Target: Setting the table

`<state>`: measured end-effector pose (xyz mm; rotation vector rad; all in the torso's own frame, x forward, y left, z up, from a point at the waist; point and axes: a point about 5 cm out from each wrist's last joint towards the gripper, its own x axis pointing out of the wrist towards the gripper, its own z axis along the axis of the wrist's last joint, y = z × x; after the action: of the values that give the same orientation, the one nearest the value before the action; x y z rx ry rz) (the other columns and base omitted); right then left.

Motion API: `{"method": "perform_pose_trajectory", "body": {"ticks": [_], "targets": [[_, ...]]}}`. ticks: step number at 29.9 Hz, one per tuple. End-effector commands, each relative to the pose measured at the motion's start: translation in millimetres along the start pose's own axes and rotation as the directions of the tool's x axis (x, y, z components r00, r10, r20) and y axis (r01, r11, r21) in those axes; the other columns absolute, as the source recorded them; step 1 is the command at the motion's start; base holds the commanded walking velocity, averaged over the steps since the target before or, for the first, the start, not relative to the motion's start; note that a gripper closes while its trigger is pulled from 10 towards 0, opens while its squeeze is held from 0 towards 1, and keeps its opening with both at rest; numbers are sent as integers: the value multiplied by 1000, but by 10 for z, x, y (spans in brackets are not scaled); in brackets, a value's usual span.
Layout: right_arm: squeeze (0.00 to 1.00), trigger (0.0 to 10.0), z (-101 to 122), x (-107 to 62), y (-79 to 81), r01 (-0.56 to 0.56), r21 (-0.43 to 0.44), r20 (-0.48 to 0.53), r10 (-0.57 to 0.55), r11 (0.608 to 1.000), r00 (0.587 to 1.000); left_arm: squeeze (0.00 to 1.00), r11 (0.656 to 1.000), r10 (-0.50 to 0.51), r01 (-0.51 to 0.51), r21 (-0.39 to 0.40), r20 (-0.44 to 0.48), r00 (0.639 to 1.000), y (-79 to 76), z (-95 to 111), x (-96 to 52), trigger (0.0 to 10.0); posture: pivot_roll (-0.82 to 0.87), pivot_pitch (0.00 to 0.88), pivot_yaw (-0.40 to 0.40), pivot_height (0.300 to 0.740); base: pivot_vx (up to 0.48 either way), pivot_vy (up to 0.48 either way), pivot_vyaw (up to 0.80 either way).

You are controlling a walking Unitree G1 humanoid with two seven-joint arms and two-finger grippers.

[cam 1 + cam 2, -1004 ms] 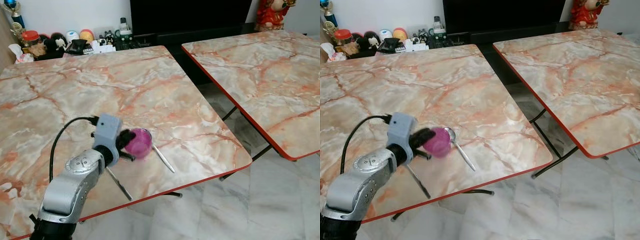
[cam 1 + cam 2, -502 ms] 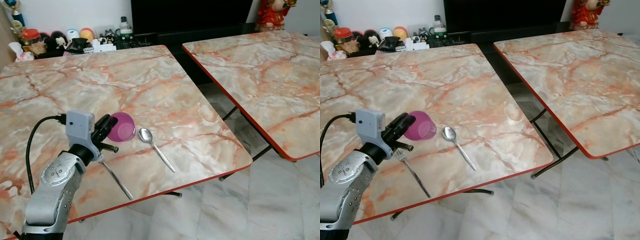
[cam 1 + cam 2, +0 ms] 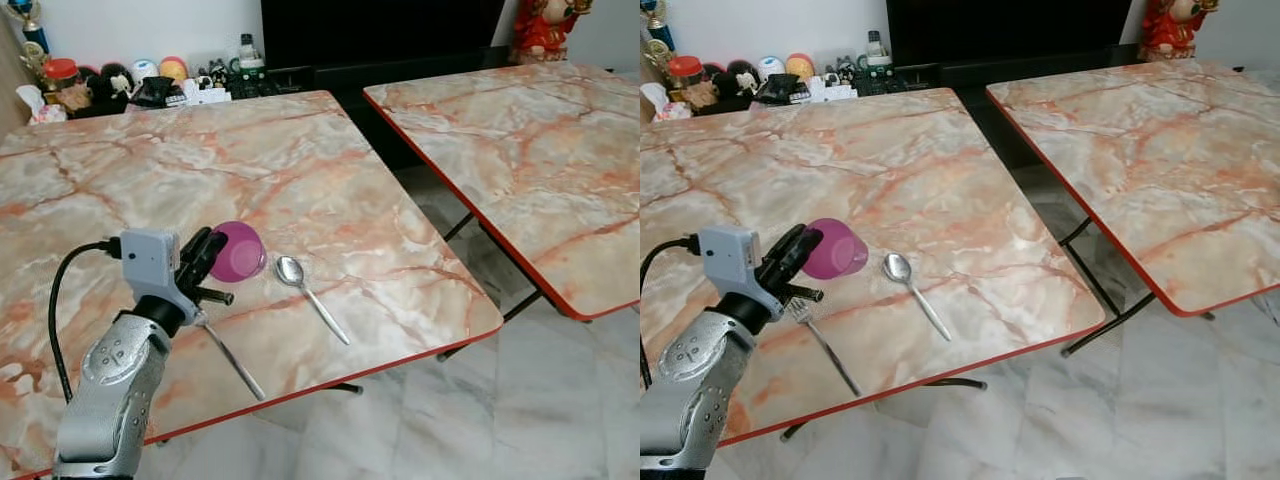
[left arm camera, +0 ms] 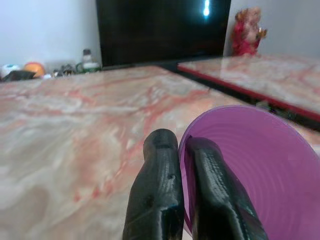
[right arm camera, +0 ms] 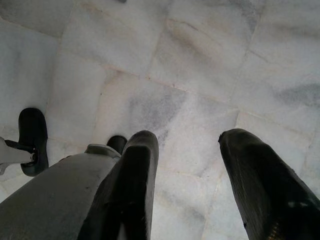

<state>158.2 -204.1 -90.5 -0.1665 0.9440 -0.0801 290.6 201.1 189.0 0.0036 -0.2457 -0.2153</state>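
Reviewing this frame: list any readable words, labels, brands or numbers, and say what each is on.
No text can be read in this frame.
Jars and bottles on the shelf behind the table: any labels are too small and blurred.
Purple cup pinched at its rim by the left gripper: plain, no print seen.
Spoon and fork: no marking visible.
Left wrist camera housing: no lettering visible.

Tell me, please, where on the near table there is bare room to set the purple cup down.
Bare marble lies beyond the spoon toward the figurines, and right of it up to the red table edge. It is crowded where the left gripper, pinching the purple cup, hangs over the fork beside the spoon.
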Motion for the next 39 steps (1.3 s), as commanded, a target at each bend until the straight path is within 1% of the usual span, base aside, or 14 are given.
{"method": "perform_pose_trajectory", "body": {"ticks": [1,2,5,6,11,12,15,18,23,29,39], "targets": [[0,10000,-84,-20,14,-4,1,-26,4,1000,1000,0,998,-20,20,53,12,1000,54,36,-34,10000,41,116,-10,740,0,0,0],[0,10000,-84,-20,14,-4,1,-26,4,1000,1000,0,998,-20,20,53,12,1000,54,36,-34,10000,41,116,-10,740,0,0,0],[0,10000,-93,-22,8,-4,-1,-29,4,1000,1000,0,982,-117,116,149,-5,993,11,58,-48,10000,46,117,-14,740,0,0,0],[0,10000,-96,-22,6,-4,-6,-31,4,1000,1000,0,974,-139,140,178,-17,990,20,46,-59,10000,48,117,-17,740,0,0,0],[0,10000,-98,-24,-11,1,-7,-29,-1,1000,1000,0,976,-123,123,182,-11,992,94,18,-74,10000,41,116,-17,740,0,0,0],[0,10000,-99,-24,-14,2,-10,-29,-2,1000,1000,0,974,-112,112,195,-11,994,111,7,-78,10000,41,116,-17,740,0,0,0],[0,10000,-95,-24,-24,5,-21,-24,-5,1000,1000,0,981,-49,48,185,1,999,170,-12,-79,10000,40,117,-20,740,0,0,0],[0,10000,-92,-25,-38,12,-33,-19,-13,999,1000,0,990,24,-26,137,21,999,211,-23,-84,10000,40,116,-21,740,0,0,533],[0,10000,-94,-25,-49,13,-34,-19,-14,999,1000,0,991,41,-42,130,13,999,202,-57,-103,10000,38,117,-21,740,0,0,800],[0,10000,-84,-22,-51,13,-33,-19,-14,999,1000,0,990,65,-67,125,22,998,201,-53,-69,10000,38,116,-19,740,0,0,800],[0,10000,-59,-15,-67,15,-34,-15,-15,999,1000,0,987,94,-96,131,15,995,244,-65,-77,10000,37,117,-18,740,0,0,800]]}}
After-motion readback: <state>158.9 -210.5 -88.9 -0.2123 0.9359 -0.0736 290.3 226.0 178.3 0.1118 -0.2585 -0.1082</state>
